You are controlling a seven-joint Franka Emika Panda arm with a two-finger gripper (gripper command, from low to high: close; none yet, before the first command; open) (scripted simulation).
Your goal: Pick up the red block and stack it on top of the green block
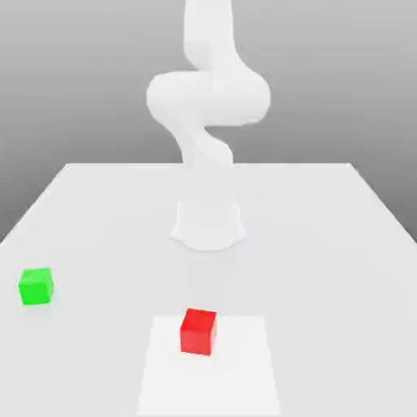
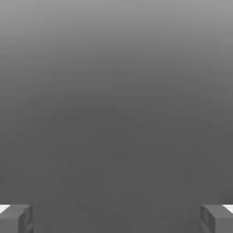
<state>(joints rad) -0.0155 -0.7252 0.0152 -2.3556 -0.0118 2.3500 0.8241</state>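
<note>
In the exterior view, a red block (image 1: 198, 331) rests on the white table (image 1: 326, 244) near its front edge, about in the middle. A green block (image 1: 36, 286) stands well apart from it, toward the exterior view's left. In the hand view my gripper (image 2: 116, 218) is open: its two grey fingertips (image 2: 18, 217) stand far apart with nothing between them, and behind them is plain grey background. The white arm (image 1: 208, 98) rises and bends above its base (image 1: 208, 224) at the middle of the table, behind the red block.
A lighter square patch (image 1: 244, 383) marks the table surface under and around the red block. The table's edges run along the back and both sides in the exterior view. A grey backdrop lies beyond.
</note>
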